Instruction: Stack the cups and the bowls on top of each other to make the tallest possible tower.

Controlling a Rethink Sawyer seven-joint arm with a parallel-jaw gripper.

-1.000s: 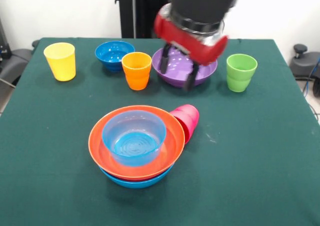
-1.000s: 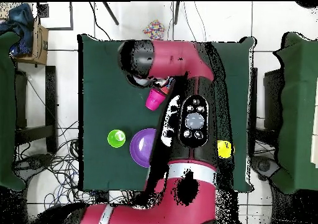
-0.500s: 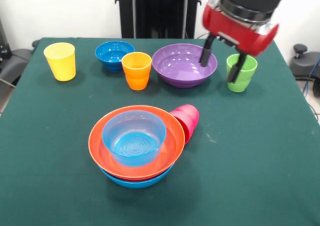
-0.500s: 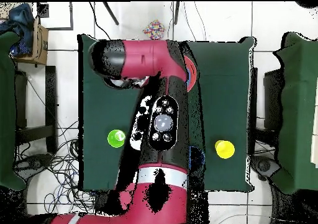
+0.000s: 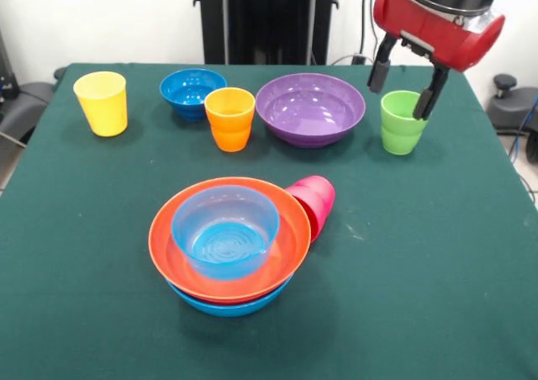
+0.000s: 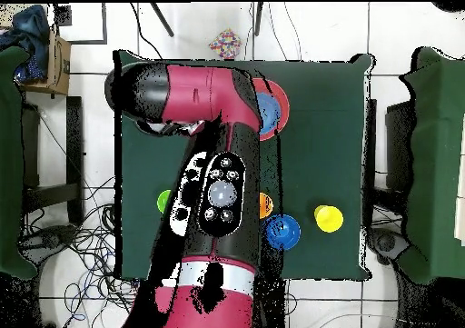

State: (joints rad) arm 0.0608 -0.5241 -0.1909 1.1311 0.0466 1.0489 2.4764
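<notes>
Gripper (image 5: 406, 87) travel has carried the arm from near the pink cup (image 5: 310, 108) across to the desk's front right, where its fingers (image 5: 377, 74) now hang spread and empty high up, well in front of the light green cup, so moving off to the right looks like the step in hand. Tower (image 5: 229, 243) so far is only a light-blue bowl in an orange one on a blue base at the desk (image 5: 437, 296) front, the pink cup (image 5: 313, 203) tipped against it. Yellow cup (image 5: 102, 102), orange cup (image 5: 229, 118) and dark-blue bowl (image 5: 192, 92) stand apart along the back, and nothing blocks the way down.

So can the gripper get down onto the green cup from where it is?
Not straight down: the open gripper hangs well in front of the upright green cup, though nothing crowds the cup; the purple bowl stands apart.
</notes>
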